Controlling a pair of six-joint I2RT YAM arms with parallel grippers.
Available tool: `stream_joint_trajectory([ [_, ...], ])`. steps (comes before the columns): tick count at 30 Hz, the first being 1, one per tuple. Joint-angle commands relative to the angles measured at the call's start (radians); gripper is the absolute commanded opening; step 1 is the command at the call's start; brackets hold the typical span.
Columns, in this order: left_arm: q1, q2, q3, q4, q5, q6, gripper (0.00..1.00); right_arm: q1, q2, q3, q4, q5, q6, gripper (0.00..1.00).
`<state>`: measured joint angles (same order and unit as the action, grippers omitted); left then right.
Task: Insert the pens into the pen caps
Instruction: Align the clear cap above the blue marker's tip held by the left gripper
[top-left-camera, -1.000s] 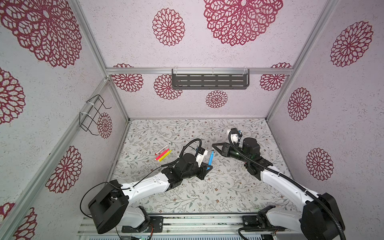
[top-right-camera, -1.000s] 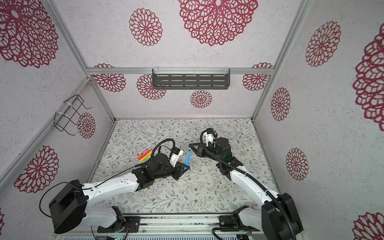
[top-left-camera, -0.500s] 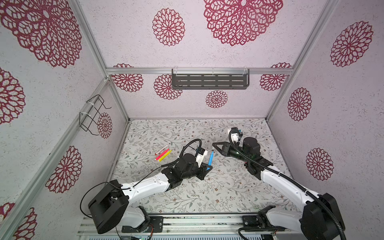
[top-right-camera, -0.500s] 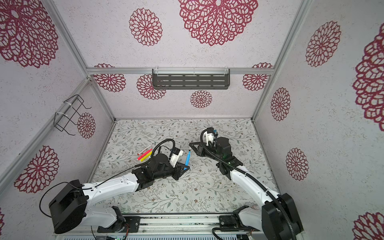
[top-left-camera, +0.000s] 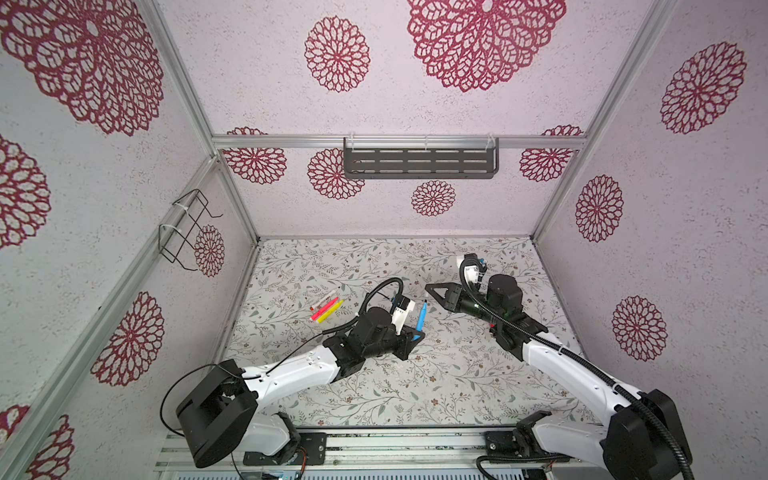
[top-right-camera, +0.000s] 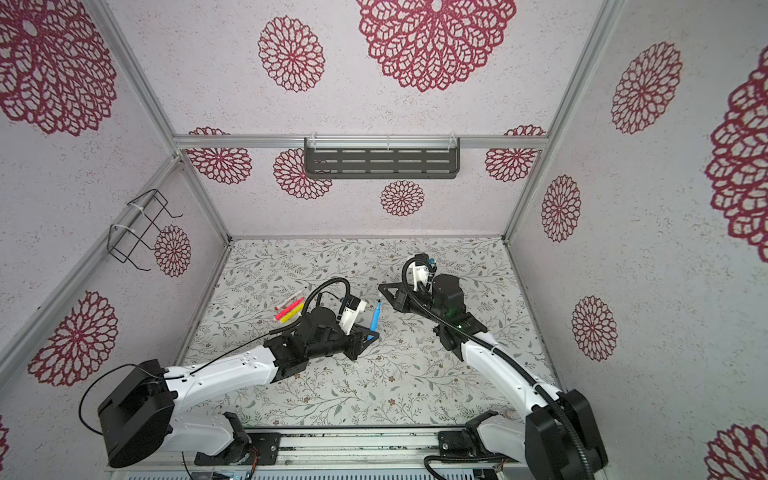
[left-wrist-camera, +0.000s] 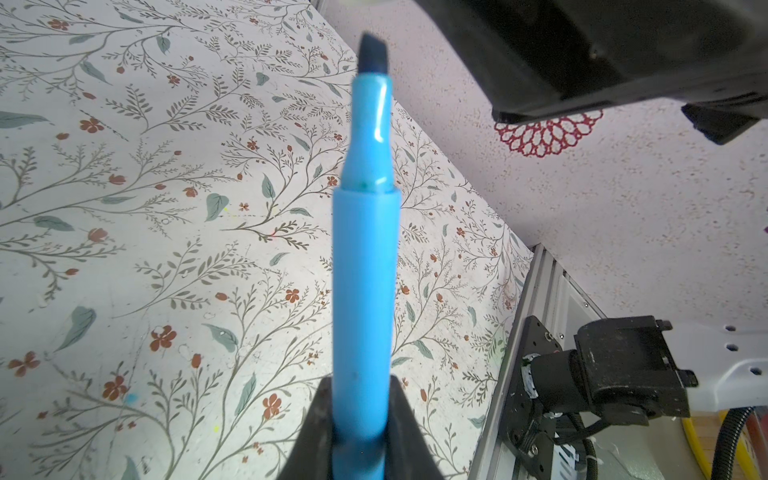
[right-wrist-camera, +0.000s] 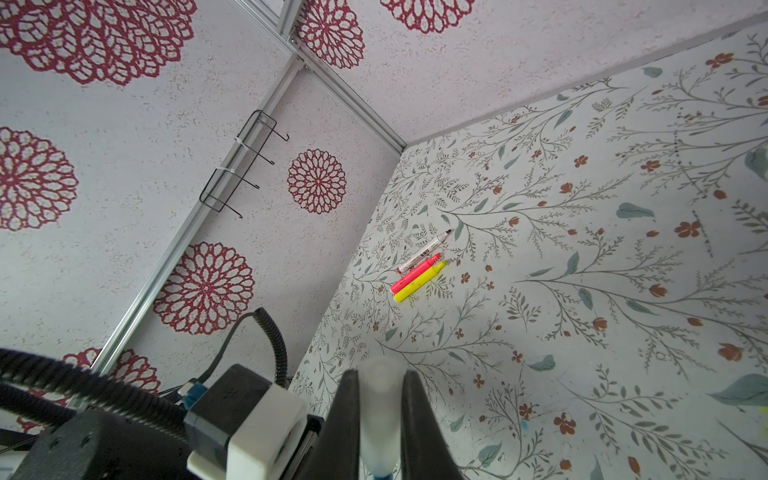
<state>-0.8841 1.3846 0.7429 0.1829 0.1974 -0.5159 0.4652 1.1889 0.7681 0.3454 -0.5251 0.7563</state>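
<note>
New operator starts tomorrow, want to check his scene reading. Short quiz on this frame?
1. True or false: the blue pen lies on the table.
2. Which lie together on the table? A) pink pen, yellow pen, white pen B) blue pen alone C) nothing
3. Fill in: the right jaws are shut on a pale pen ____.
Key: 1 false, the left jaws clamp it, tip bare. 2 A. 3 cap.
</note>
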Motion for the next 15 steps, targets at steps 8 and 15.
stream_joint_trajectory([
  [8, -0.006, -0.037, -0.007, 0.024, -0.014, 0.023, 0.04, 0.0, -0.042, -0.024, 0.081, -0.029, 0.021, 0.0],
  [15, -0.005, -0.045, -0.003, 0.016, -0.019, 0.028, 0.04, 0.007, -0.052, -0.047, 0.111, -0.051, 0.026, 0.0],
])
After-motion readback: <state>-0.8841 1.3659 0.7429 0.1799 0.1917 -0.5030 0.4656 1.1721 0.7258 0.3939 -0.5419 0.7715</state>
